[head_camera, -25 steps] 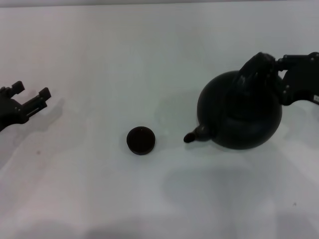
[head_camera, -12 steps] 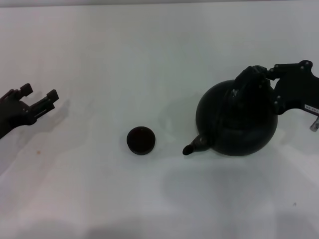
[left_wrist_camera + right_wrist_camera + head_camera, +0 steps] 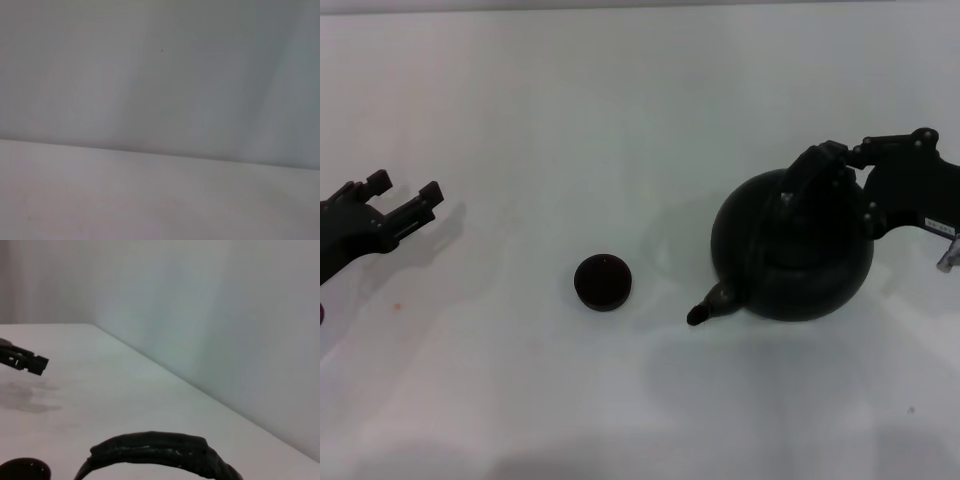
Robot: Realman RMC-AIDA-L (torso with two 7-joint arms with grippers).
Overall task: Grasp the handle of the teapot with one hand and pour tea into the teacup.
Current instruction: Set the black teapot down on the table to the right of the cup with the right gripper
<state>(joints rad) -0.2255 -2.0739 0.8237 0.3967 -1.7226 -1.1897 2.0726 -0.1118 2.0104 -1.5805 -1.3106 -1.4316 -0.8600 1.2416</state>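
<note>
Right hand clamped on handle atop teapot, spout tipped toward teacup on surface, well apart. Left hand far left, fingers spread, idle.

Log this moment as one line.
right hand: gripping teapot handle | teapot: right of teacup | left hand: open, idle

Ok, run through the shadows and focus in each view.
Head view: soft, pale shadows lie on the table beside the left end effector and below the teapot; the teacup is sharp. Left wrist view: featureless, only blank surfaces. Right wrist view: the handle close up is slightly soft, and a faint shadow lies under the far end effector.
</note>
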